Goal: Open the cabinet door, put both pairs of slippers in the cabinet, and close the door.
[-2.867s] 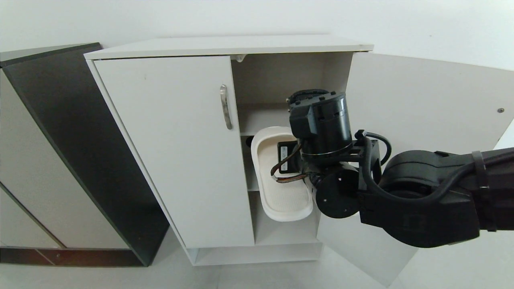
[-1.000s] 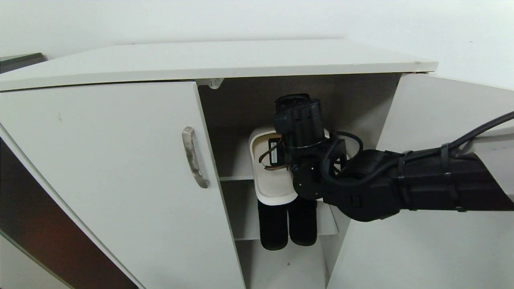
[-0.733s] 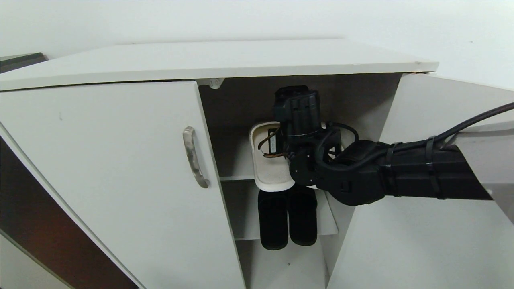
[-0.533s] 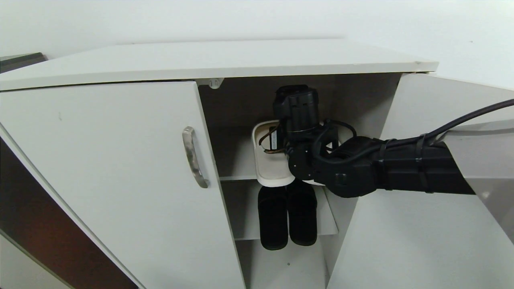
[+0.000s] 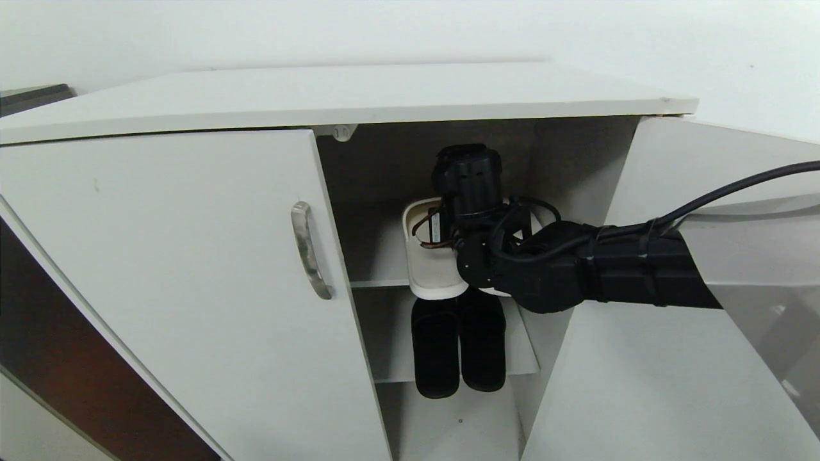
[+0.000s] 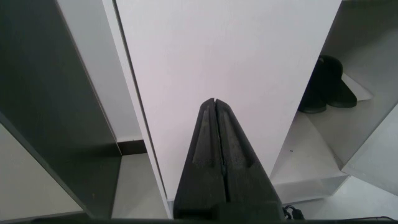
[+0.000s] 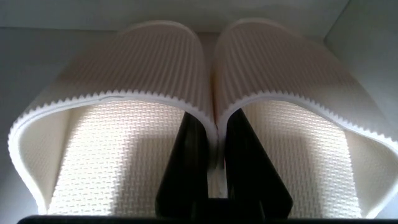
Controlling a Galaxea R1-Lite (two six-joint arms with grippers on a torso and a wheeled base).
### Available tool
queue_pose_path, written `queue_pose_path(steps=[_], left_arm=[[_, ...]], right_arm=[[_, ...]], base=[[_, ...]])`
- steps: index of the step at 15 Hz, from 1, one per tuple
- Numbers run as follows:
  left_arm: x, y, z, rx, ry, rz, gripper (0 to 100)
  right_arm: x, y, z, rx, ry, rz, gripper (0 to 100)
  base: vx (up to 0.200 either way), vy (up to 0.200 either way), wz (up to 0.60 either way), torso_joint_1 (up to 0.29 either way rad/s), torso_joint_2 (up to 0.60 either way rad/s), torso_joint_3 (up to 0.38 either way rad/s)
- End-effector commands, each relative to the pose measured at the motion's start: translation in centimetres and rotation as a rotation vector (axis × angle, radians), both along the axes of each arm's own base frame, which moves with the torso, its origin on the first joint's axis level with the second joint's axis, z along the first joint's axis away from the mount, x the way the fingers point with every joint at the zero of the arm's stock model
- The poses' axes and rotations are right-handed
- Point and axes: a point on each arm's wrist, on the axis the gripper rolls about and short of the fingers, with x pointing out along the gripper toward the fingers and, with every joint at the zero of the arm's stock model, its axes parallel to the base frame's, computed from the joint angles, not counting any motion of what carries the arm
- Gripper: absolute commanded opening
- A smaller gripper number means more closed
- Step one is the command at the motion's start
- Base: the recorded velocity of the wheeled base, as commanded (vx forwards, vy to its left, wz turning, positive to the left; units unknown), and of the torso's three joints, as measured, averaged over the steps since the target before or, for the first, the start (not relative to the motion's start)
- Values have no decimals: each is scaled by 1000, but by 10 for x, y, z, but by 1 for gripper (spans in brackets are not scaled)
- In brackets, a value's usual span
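Grips white slippers (image 5: 430, 276) in right hand (image 7: 215, 155) by adjoining inner walls, at upper shelf (image 5: 375, 256), heels overhanging. Likely light, soft, ribbed foam, easily squashed. Left hand (image 6: 214, 107) closed, empty.

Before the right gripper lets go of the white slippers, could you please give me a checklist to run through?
1. Right gripper clamped on white slippers: ok.
2. Pair inside the cabinet, at the upper shelf: ok.
3. Soles resting on that shelf: cannot tell.
4. Pair fully behind the shelf's front edge: not ok, the heels overhang it.
5. Black slippers on the lower shelf, out of the way: ok.
6. Right door wide open: ok.
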Motion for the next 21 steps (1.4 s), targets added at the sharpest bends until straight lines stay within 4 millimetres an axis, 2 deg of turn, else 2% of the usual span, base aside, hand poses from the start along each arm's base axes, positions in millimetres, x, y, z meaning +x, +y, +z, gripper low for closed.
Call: queue_pose_path(steps=[1, 6, 7, 10, 14, 17, 19, 21], left_arm=[[0, 0, 0, 0, 0, 0, 0], [0, 0, 0, 0, 0, 0, 0], [0, 0, 0, 0, 0, 0, 0], [0, 0, 0, -2, 0, 0, 0], [0, 0, 0, -2, 0, 0, 0], [0, 0, 0, -2, 0, 0, 0], [0, 0, 0, -2, 0, 0, 0], [0, 0, 0, -2, 0, 0, 0]], right_arm=[[2, 1, -3, -2, 2, -2, 0], [5, 0, -6, -4, 8, -9, 0], [5, 0, -6, -2, 8, -10, 100], [3, -1, -8, -16, 17, -10, 100], [-21, -6, 1, -22, 26, 15, 100], [-61, -14, 16, 0, -2, 45, 100], [-94, -21, 17, 3, -7, 99, 100], [-117, -30, 12, 10, -8, 138, 100]], base=[[0, 0, 0, 0, 0, 0], [0, 0, 0, 0, 0, 0], [0, 0, 0, 0, 0, 0], [0, 0, 0, 0, 0, 0], [0, 0, 0, 0, 0, 0], [0, 0, 0, 0, 0, 0], [0, 0, 0, 0, 0, 0], [0, 0, 0, 0, 0, 0]])
